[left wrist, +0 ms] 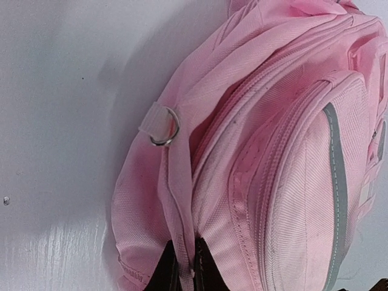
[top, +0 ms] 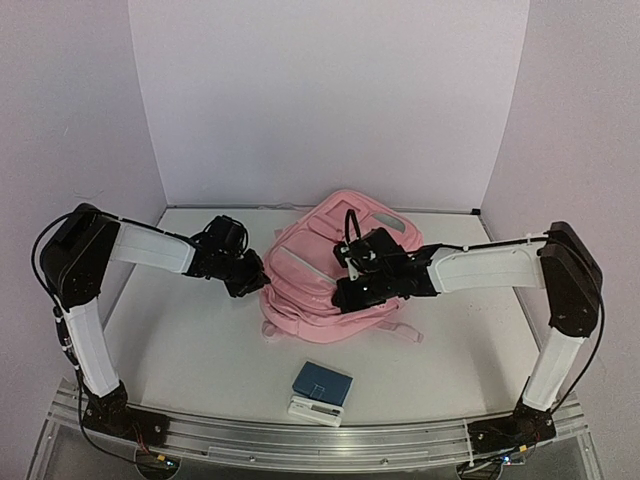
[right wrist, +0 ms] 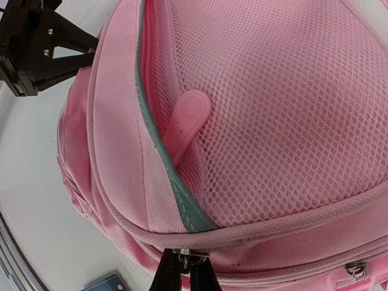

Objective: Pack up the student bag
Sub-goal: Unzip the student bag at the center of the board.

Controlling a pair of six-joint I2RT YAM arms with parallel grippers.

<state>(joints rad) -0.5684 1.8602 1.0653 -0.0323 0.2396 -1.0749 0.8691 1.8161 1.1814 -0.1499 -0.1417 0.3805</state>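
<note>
Right wrist view: right gripper [right wrist: 185, 274] pinches a zip pull [right wrist: 185, 259] on the student bag [right wrist: 273, 121], left gripper [left wrist: 185, 271] clamps its side seam [left wrist: 176, 206]; pulling steadily along the track seems wisest.

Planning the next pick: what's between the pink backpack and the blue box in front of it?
Only bare table, per the top view, separates student bag and blue box.

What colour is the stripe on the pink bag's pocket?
Silver-grey stripe; clearest in the left wrist view.
</note>
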